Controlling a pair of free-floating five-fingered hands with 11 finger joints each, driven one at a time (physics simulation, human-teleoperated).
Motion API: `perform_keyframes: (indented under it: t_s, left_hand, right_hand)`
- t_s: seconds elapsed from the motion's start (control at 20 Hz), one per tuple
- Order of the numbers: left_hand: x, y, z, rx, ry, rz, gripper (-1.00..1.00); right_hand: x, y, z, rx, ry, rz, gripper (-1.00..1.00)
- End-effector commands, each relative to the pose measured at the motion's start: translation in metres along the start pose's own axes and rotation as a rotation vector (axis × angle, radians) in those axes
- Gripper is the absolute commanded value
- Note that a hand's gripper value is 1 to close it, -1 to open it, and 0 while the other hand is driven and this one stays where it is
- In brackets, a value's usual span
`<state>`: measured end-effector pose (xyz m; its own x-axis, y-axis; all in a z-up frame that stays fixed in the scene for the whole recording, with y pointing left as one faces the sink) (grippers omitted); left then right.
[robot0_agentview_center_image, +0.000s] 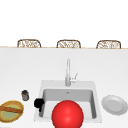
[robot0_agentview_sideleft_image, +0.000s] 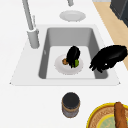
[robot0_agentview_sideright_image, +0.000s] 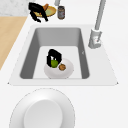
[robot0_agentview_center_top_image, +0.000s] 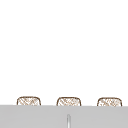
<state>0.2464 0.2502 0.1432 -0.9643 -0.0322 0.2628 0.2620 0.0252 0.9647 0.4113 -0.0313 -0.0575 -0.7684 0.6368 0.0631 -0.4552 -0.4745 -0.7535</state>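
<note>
No readable writing anywhere here, fwiw. The only candidate is the band around the little dark-lidded jar on the counter left of the sink, and it's too blurry to make out. On to containers: down in the basin there's a white plate with two bits of food on it, a round green fruit and a small brown lump just beside it, and I can't tell what either one really is. The right hand is down on that plate, fingers curled over the green fruit like it's gripping it from above, with the brown lump left bare next to it. The left hand hangs in the air over the sink's front left corner, near the jar, fingers drooping loose and wrapped around nothing. Past the jar at the far left sits a yellow-rimmed patterned plate with a long brown stick-shaped thing lying across it, maybe bread, hard to say. On the counter right of the sink is a third, grey-white plate with nothing on it. From the front a big red ball covers the middle of the basin. The tall faucet stands at the back rim, and three woven chair backs poke up behind the counter.
</note>
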Motion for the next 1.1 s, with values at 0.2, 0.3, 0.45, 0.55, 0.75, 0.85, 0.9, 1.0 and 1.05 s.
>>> perform_keyframes:
  t_s: [0.2, 0.3, 0.45, 0.55, 0.75, 0.85, 0.9, 1.0, 1.05]
  left_hand:
    - [0.0, 0.0, 0.0, 0.0, 0.0, 0.0, 0.0]
    - [0.0, 0.0, 0.0, 0.0, 0.0, 0.0, 0.0]
    - [0.0, 0.0, 0.0, 0.0, 0.0, 0.0, 0.0]
    - [0.0, 0.0, 0.0, 0.0, 0.0, 0.0, 0.0]
    - [0.0, 0.0, 0.0, 0.0, 0.0, 0.0, 0.0]
    - [0.0, 0.0, 0.0, 0.0, 0.0, 0.0, 0.0]
    - [0.0, 0.0, 0.0, 0.0, 0.0, 0.0, 0.0]
    - [0.0, 0.0, 0.0, 0.0, 0.0, 0.0, 0.0]
    - [0.0, 0.0, 0.0, 0.0, 0.0, 0.0, 0.0]
  right_hand:
    - [0.004, 0.0, -0.004, -0.032, -0.009, -0.016, 1.0]
    - [0.004, -0.012, 0.003, -0.045, 0.008, -0.022, 1.0]
    - [0.005, -0.022, 0.015, -0.044, 0.024, -0.035, 1.0]
    - [0.003, -0.029, 0.023, -0.044, 0.03, -0.037, 1.0]
    - [-0.006, -0.048, 0.027, -0.046, 0.063, -0.058, 1.0]
    - [-0.007, -0.052, 0.031, -0.052, 0.076, -0.062, 1.0]
    - [-0.006, -0.052, 0.034, -0.055, 0.089, -0.07, 1.0]
    - [-0.006, -0.058, 0.037, -0.059, 0.118, -0.077, 1.0]
    - [-0.007, -0.061, 0.039, -0.06, 0.132, -0.079, 1.0]
